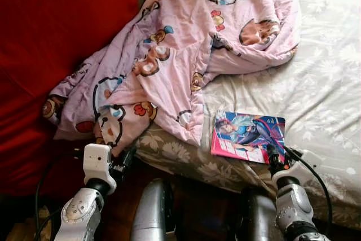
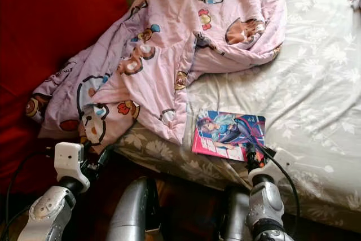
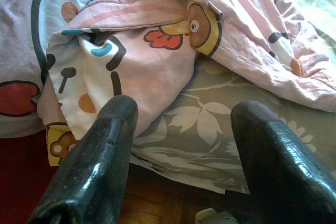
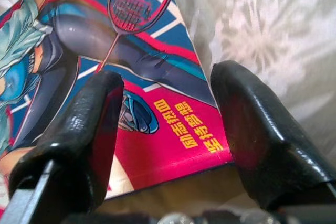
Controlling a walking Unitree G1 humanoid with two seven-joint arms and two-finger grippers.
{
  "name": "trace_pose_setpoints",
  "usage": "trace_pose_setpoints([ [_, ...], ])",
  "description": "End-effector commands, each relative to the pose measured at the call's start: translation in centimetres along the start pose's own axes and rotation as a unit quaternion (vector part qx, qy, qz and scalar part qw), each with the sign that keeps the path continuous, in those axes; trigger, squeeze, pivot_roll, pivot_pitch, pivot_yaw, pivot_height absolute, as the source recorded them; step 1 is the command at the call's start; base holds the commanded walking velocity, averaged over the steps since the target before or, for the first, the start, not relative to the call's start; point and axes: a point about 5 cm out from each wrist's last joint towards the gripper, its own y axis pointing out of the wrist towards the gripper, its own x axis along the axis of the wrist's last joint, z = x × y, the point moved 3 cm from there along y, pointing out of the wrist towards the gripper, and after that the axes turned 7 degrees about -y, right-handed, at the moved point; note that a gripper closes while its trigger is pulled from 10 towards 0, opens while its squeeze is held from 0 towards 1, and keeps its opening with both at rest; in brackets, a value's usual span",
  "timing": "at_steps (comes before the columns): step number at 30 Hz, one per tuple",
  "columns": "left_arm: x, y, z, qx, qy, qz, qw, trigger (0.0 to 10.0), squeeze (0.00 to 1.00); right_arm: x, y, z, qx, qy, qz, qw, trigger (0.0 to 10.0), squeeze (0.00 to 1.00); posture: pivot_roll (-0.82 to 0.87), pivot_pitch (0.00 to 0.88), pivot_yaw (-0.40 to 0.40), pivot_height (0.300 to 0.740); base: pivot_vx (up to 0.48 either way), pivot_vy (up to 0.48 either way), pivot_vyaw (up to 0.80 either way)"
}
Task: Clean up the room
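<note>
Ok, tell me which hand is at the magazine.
The right hand: its open fingers straddle the magazine's near corner. The left hand, also open, faces the pink blanket.

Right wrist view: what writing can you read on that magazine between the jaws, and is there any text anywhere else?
Magazine, yellow print on the pink corner, two lines: "励志热血" and "坚持梦想".
Magazine, small yellow mark at the upper edge of the cover: too small to read.
Magazine in the head views, pale print along its near edge: too blurred to read.
Pink blanket: cartoon figures, no words.
Floral bedsheet: no text.
</note>
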Motion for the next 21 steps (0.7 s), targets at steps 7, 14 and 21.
trace_pose_setpoints([
  [7, -0.5, -0.5, 0.6, 0.008, 0.002, 0.016, 1.0, 10.0, 0.0, -2.9, -1.7, -1.5, -0.017, 0.142, 0.032, 0.989, 10.0, 0.0, 0.23, 0.264, 0.156, 0.599, 0.0, 0.0, 0.0],
  [14, -0.5, -0.6, 0.5, 0.006, 0.005, 0.017, 1.0, 10.0, 0.0, -4.1, -2.6, -1.5, -0.001, 0.201, 0.038, 0.979, 10.0, 0.0, 0.23, 0.261, 0.156, 0.599, 0.0, 0.0, 0.0],
  [21, -0.5, -0.6, 0.6, 0.006, 0.005, 0.017, 1.0, 10.0, 0.0, -5.0, -2.8, 0.1, 0.049, 0.228, 0.055, 0.971, 10.0, 0.0, 0.23, 0.254, 0.155, 0.599, 0.0, 0.0, 0.0],
])
